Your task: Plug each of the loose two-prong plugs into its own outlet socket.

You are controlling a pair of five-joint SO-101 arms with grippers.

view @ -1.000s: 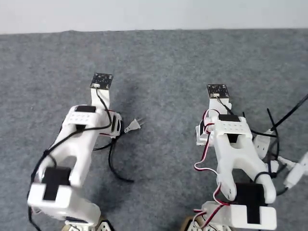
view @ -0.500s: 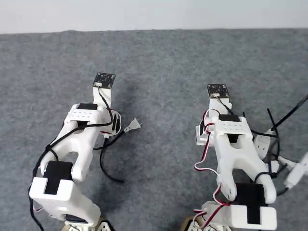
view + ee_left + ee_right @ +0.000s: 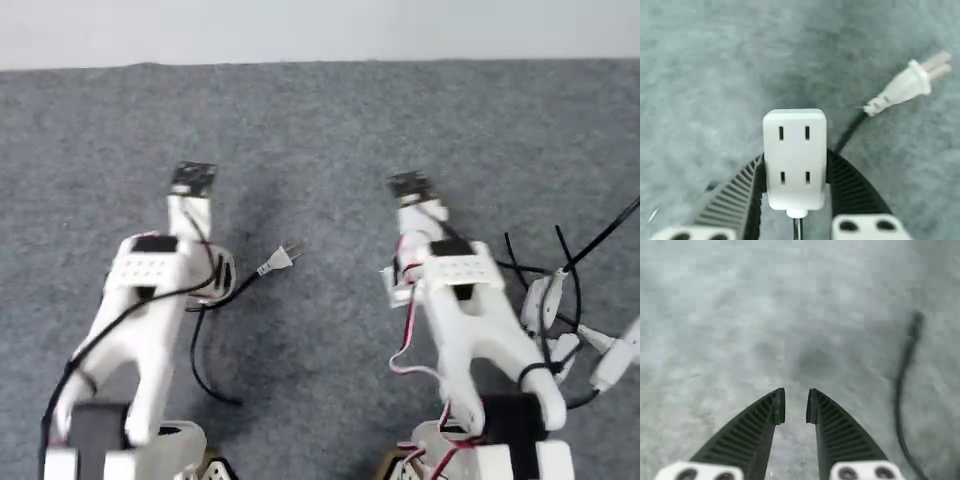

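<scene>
Looking down from the high view, the left arm (image 3: 140, 300) fills the lower left of the frame and the right arm (image 3: 465, 300) the lower right, both over the grey counter (image 3: 330, 130). A white two-prong plug (image 3: 277, 262) lies on the counter between them, nearer the left arm, with its prongs pointing to the upper right. Its black cord (image 3: 243, 285) runs back under that arm. A cluster of white plugs and black cables (image 3: 545, 295) lies at the right edge, just beside the right arm.

From the left wrist view, the left hand (image 3: 795, 159) clamps a white outlet block (image 3: 795, 132) between its dark ribbed fingers (image 3: 747, 187), one on each side. The block's face shows two pairs of slots, all empty. The two-prong plug lies on the counter beyond the block and off to one side, apart from it, prongs turned away.

From the right wrist view, the right hand (image 3: 795, 399) hangs over bare counter with its jaws narrow, a slim gap between the tips and nothing in it. A dark cable (image 3: 904, 370) trails across the counter beside it.
</scene>
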